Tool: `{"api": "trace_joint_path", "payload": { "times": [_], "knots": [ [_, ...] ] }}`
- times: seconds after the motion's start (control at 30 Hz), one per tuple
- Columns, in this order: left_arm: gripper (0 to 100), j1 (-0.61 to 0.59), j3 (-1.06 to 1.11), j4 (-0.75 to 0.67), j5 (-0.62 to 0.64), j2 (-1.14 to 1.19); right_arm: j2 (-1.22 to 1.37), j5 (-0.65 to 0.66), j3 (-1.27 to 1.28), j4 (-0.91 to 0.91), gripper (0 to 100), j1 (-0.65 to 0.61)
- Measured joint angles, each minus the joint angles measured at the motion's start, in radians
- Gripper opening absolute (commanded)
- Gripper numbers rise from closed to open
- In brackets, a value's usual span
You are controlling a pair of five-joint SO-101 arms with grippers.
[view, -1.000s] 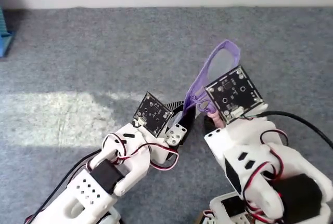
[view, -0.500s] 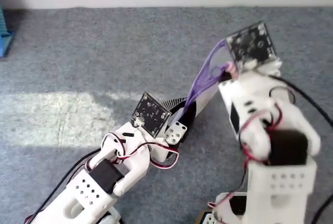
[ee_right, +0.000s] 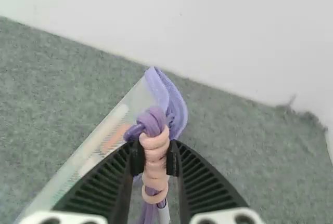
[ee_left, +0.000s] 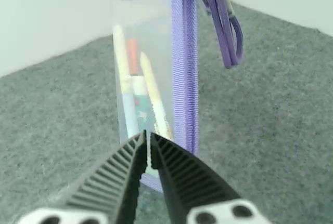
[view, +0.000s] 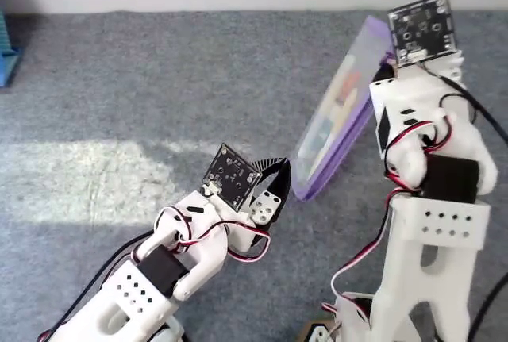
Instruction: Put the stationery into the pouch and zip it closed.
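Purple-edged clear plastic pouch is held by the right arm over the grey carpeted bench. Its near corner is free, just beyond the shut left fingers. The pink-and-purple knotted zip cord is clamped between the right fingers, probably for zipping. Pens and markers are seen inside, just beyond the left fingers.

Pouch bars the middle; carpet beside lies open.
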Motion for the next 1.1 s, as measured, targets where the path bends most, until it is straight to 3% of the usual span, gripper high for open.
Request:
{"api": "trace_joint_path", "payload": {
  "times": [0.1,0.27,0.37,0.63,1.1],
  "knots": [
    [5,0.002,0.0,0.0,0.0,0.0,-0.012,0.0,0.0,0.044,0.7,-0.023],
    [22,0.002,-0.038,0.0,0.0,0.002,-0.084,0.006,-0.015,0.129,0.7,-0.118],
    [26,0.002,-0.095,0.0,0.023,0.002,-0.126,0.006,-0.041,0.181,0.7,-0.172],
    [26,0.002,-0.176,0.0,0.071,0.0,-0.138,0.025,-0.146,0.29,0.7,-0.295],
    [26,-0.115,-0.155,0.0,0.075,0.0,-0.15,0.069,-0.209,0.384,0.7,-0.31]
  ]
}}
